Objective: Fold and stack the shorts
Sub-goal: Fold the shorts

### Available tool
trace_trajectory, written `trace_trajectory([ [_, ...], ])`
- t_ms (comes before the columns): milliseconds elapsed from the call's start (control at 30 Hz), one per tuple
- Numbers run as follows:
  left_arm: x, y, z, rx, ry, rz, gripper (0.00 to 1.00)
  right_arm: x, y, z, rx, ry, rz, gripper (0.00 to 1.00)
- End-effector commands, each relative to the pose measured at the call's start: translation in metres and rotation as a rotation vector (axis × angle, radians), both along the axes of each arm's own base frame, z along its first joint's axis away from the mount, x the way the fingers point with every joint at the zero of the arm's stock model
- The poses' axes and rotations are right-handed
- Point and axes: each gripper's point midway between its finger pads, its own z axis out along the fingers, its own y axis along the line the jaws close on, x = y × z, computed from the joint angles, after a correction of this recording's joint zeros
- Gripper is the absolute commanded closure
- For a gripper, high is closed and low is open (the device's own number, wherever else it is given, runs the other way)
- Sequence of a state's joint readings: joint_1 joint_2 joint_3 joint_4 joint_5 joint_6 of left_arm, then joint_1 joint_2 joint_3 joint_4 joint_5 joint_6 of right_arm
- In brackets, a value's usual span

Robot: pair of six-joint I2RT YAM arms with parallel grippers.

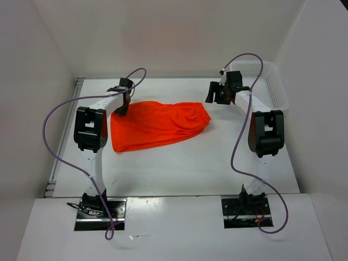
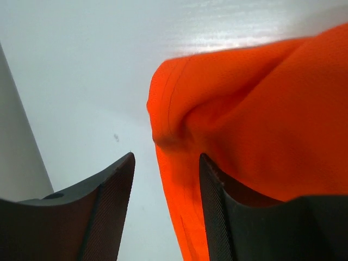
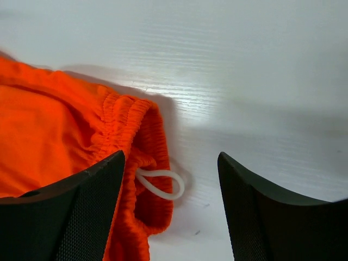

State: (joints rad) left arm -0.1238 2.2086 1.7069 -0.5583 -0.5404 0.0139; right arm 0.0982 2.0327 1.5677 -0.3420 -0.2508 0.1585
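At the far left corner of the shorts (image 1: 157, 125), the left pincer (image 2: 166, 157) is released. Its two dark fingers are apart, and the orange hem lies in the gap between them. The right pincer (image 3: 171, 155) is likewise released, hovering over the gathered waistband end, where a loop of white drawstring (image 3: 163, 182) pokes out onto the tabletop (image 1: 179, 163). The shorts lie flat in the middle of the tabletop, between both arms. A white mesh basket (image 1: 266, 81) sits at the far right corner.
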Motion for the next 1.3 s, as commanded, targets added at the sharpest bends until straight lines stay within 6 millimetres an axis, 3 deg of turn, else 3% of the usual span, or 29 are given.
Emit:
trace_trajectory([
  [0, -0.001, -0.005, 0.063, -0.035, -0.132, -0.001, 0.41, -0.010, -0.010, 0.061, 0.014, -0.137, 0.033, 0.26],
  [33, -0.012, -0.016, 0.063, -0.061, -0.108, -0.032, 0.41, -0.021, -0.006, 0.057, 0.024, -0.119, 0.064, 0.26],
  [67, -0.043, -0.016, 0.053, -0.053, -0.040, -0.041, 0.41, -0.033, 0.006, 0.057, 0.079, -0.104, 0.121, 0.26],
  [167, -0.095, -0.029, 0.028, -0.044, 0.084, -0.091, 0.41, -0.068, 0.018, 0.032, 0.144, -0.018, 0.180, 0.26],
  [200, -0.122, -0.025, 0.006, -0.040, 0.166, -0.092, 0.41, -0.077, 0.022, 0.031, 0.166, -0.006, 0.200, 0.26],
  [267, -0.141, -0.031, -0.006, -0.087, 0.229, -0.110, 0.41, -0.088, 0.022, 0.016, 0.164, 0.029, 0.216, 0.26],
  [367, -0.152, -0.038, -0.015, -0.134, 0.283, -0.124, 0.41, -0.091, 0.024, 0.008, 0.169, 0.036, 0.242, 0.24],
  [500, -0.143, -0.058, -0.016, -0.236, 0.289, -0.159, 0.41, -0.079, 0.041, 0.009, 0.129, 0.004, 0.299, 0.24],
  [600, -0.145, -0.060, -0.022, -0.246, 0.309, -0.160, 0.41, -0.076, 0.043, -0.004, 0.088, 0.022, 0.273, 0.24],
  [700, -0.159, -0.057, -0.043, -0.237, 0.381, -0.149, 0.44, -0.090, 0.043, -0.026, 0.069, 0.079, 0.267, 0.24],
  [733, -0.160, -0.057, -0.043, -0.237, 0.382, -0.149, 0.46, -0.098, 0.045, -0.039, 0.059, 0.112, 0.270, 0.24],
  [867, -0.170, -0.055, -0.053, -0.232, 0.423, -0.142, 0.73, -0.103, 0.060, -0.054, 0.067, 0.143, 0.254, 0.24],
  [900, -0.172, -0.050, -0.054, -0.209, 0.428, -0.136, 0.88, -0.104, 0.059, -0.058, 0.069, 0.159, 0.234, 0.28],
  [967, -0.174, -0.044, -0.052, -0.178, 0.423, -0.128, 0.97, -0.099, 0.054, -0.065, 0.055, 0.172, 0.174, 0.35],
  [1000, -0.171, -0.041, -0.046, -0.161, 0.404, -0.125, 1.00, -0.094, 0.050, -0.063, 0.037, 0.163, 0.145, 0.46],
  [1100, -0.167, -0.023, -0.028, -0.103, 0.351, -0.089, 1.00, -0.087, 0.030, -0.073, -0.054, 0.162, 0.058, 0.67],
  [1133, -0.168, -0.011, -0.022, -0.074, 0.340, -0.059, 1.00, -0.088, 0.025, -0.073, -0.077, 0.158, 0.038, 0.78],
  [1267, -0.164, 0.016, 0.010, -0.021, 0.274, 0.009, 1.00, -0.098, 0.027, -0.053, -0.059, 0.143, 0.064, 0.94],
])
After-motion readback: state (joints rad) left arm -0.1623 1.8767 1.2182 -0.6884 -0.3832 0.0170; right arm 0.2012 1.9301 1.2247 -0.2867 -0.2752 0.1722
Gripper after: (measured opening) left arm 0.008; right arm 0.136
